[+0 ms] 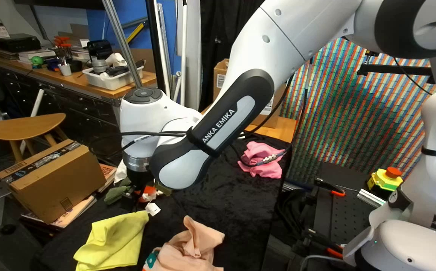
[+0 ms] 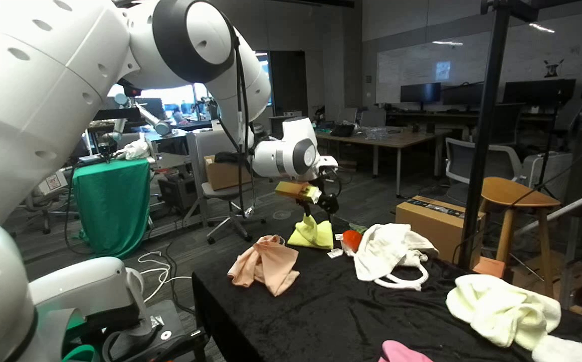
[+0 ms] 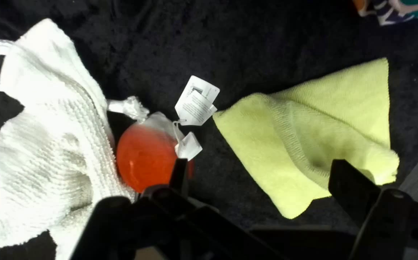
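Observation:
My gripper (image 3: 261, 171) is open and empty, its black fingers wide apart above a crumpled yellow cloth (image 3: 295, 137). The right finger overlaps the cloth's edge in the wrist view; whether it touches cannot be told. The left finger is in front of a red-orange round item (image 3: 144, 159) with white tags (image 3: 196, 103). In an exterior view the gripper (image 2: 316, 207) is just above a raised fold of the yellow cloth (image 2: 316, 235). In the other picture the arm largely hides the gripper, behind the yellow cloth (image 1: 116, 241). A white textured cloth (image 3: 50, 155) with straps lies beside the red-orange item.
A black cloth (image 1: 237, 205) covers the table. A peach cloth (image 1: 191, 244) lies near the yellow one. A pink cloth (image 1: 261, 160) and a pale towel (image 2: 502, 309) lie farther off. A cardboard box (image 1: 56, 177) and a metal post (image 2: 484, 136) stand beside the table. Cables hang along the arm.

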